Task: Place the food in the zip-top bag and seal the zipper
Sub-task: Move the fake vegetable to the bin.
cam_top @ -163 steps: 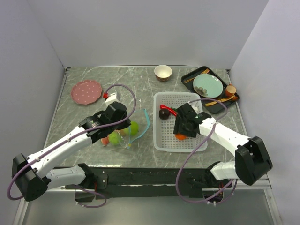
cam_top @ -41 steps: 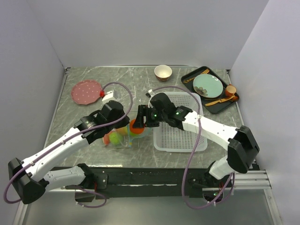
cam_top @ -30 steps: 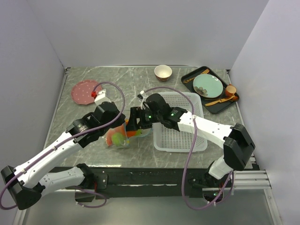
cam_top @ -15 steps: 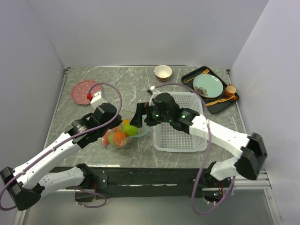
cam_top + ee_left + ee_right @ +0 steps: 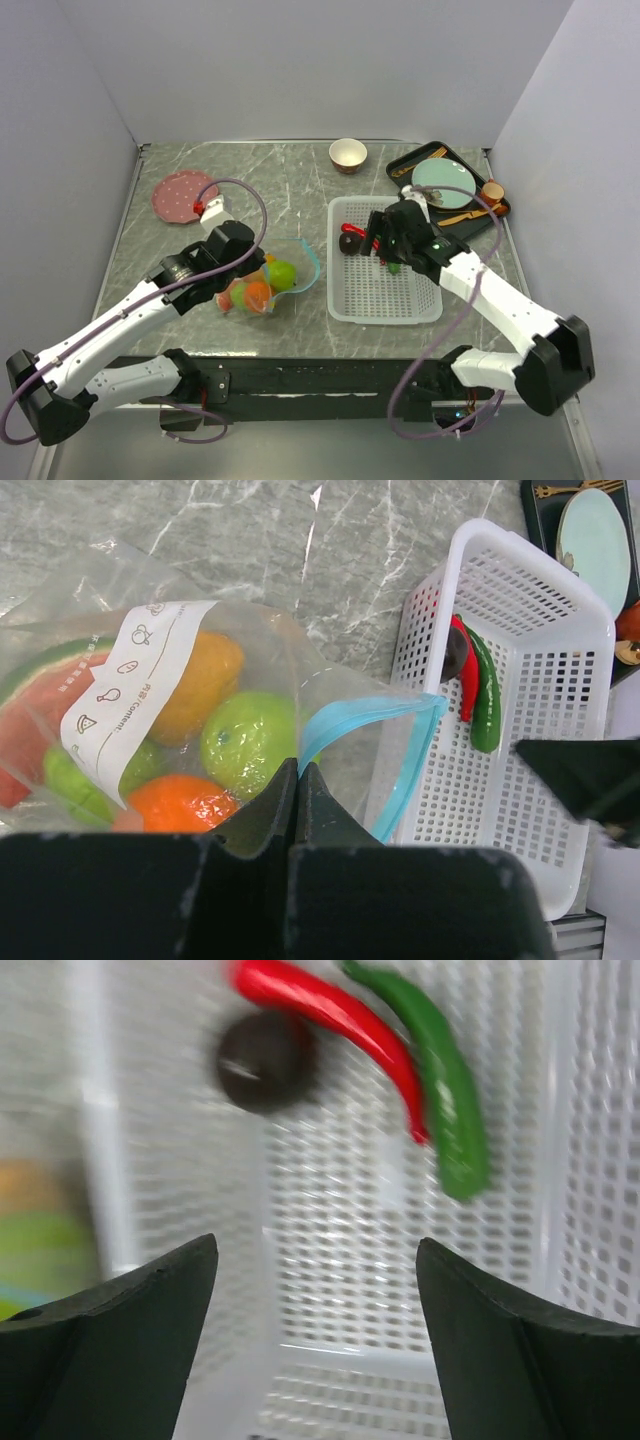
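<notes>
Left wrist: left gripper (image 5: 297, 788) clamps clear crinkly zip-top bag (image 5: 130, 670); right gripper (image 5: 317, 1250) gapes above perforated white basket (image 5: 600, 1160).

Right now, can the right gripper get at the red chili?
Probably yes: the right gripper hangs open over the white basket, nothing covers the red chili; the green pepper lies close beside it.
</notes>
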`<action>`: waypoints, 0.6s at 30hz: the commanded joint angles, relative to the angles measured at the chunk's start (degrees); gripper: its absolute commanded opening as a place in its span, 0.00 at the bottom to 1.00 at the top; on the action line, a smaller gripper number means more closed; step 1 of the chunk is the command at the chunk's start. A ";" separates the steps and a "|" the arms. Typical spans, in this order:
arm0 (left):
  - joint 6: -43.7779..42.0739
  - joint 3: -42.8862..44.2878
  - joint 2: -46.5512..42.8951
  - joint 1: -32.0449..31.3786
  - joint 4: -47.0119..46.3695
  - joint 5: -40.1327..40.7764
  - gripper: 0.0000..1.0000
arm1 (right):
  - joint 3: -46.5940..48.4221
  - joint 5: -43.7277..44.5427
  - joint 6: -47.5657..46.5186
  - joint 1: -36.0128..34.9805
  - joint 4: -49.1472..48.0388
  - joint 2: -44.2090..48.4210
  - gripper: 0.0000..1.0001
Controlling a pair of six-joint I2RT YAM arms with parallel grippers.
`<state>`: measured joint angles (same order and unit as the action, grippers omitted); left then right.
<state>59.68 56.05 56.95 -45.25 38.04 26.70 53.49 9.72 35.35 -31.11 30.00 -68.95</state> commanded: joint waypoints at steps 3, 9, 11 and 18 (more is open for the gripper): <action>-0.44 0.02 0.09 -0.01 -2.09 -1.30 0.01 | -2.52 2.40 -1.96 1.67 0.67 -5.05 0.75; -0.09 -0.06 -0.87 -0.01 -1.22 -0.42 0.02 | -2.61 6.54 -1.16 4.04 -1.26 -7.68 0.75; -0.09 -0.24 -1.05 -0.01 -1.39 -0.51 0.02 | -1.47 6.98 -1.43 5.09 -0.91 -10.32 0.74; -0.18 0.28 -0.44 -0.01 -0.95 -0.16 0.02 | 0.21 2.77 -3.18 8.87 -3.80 -17.71 0.61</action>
<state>59.68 55.99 57.12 -45.25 37.58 26.15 50.92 13.39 33.34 -23.99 28.88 -84.20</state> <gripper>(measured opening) 0.022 0.647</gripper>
